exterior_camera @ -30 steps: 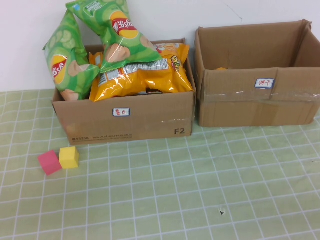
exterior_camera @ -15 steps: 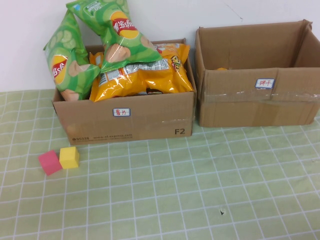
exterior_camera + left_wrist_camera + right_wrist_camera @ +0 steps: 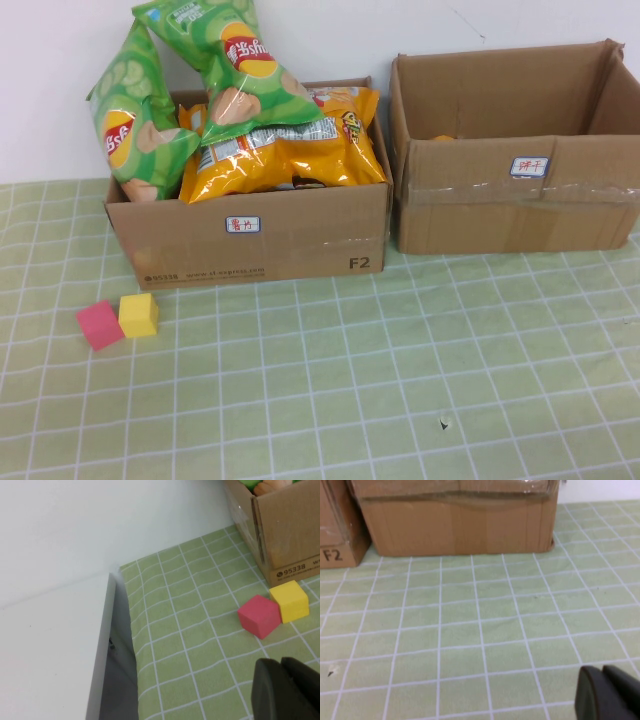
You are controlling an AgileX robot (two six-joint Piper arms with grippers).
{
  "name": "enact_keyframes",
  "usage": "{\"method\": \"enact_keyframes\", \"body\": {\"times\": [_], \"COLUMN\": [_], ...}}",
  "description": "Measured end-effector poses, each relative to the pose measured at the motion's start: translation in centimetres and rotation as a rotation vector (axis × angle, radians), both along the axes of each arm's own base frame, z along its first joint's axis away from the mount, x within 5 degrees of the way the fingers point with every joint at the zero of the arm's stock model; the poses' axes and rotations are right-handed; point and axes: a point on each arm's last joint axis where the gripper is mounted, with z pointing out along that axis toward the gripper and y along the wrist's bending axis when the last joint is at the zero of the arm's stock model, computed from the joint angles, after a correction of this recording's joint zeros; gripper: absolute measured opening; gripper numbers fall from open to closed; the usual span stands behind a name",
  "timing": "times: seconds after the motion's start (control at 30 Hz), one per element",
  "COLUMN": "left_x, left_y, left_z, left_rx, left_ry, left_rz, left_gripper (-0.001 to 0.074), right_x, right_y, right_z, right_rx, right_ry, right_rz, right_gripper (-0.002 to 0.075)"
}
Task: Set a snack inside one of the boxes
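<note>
The left cardboard box (image 3: 250, 235) holds two green chip bags (image 3: 225, 60) and orange snack bags (image 3: 285, 150), heaped above its rim. The right cardboard box (image 3: 515, 205) is nearly empty, with a small orange item (image 3: 443, 137) just showing inside. Neither gripper shows in the high view. My left gripper (image 3: 281, 666) is shut and empty, well above the cloth near the pink and yellow cubes. My right gripper (image 3: 602, 672) is shut and empty, over the cloth in front of the right box (image 3: 455, 525).
A pink cube (image 3: 99, 325) and a yellow cube (image 3: 138, 314) lie on the green checked cloth (image 3: 350, 380) in front of the left box; they also show in the left wrist view (image 3: 259, 616). A white surface edge (image 3: 50, 650) borders the cloth at the left.
</note>
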Motion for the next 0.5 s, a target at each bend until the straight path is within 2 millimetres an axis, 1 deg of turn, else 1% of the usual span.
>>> {"method": "enact_keyframes", "body": {"times": [0.5], "left_x": [0.0], "left_y": [0.0], "left_z": [0.0], "left_rx": [0.0], "left_ry": [0.0], "left_rz": [0.0], "left_gripper": [-0.0002], "right_x": [-0.07], "right_y": [0.0], "right_z": [0.0], "right_rx": [0.047], "right_ry": [0.019], "right_rz": [-0.016], "right_gripper": [-0.0002]}}
